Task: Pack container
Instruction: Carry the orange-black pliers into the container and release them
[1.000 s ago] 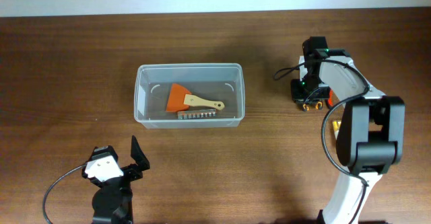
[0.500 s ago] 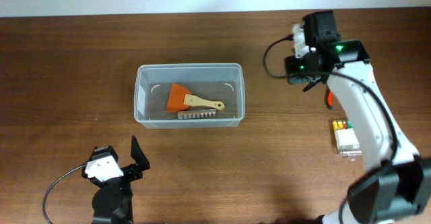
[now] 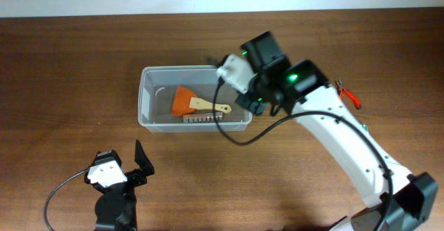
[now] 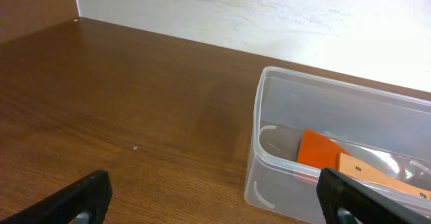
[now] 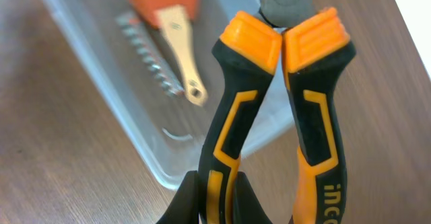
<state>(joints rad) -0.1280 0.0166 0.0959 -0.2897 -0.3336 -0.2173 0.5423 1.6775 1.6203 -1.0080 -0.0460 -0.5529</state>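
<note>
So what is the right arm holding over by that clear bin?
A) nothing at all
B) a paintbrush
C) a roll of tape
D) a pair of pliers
D: the right wrist view shows pliers with orange and black handles held up in front of the camera, with the clear bin just below them.
</note>
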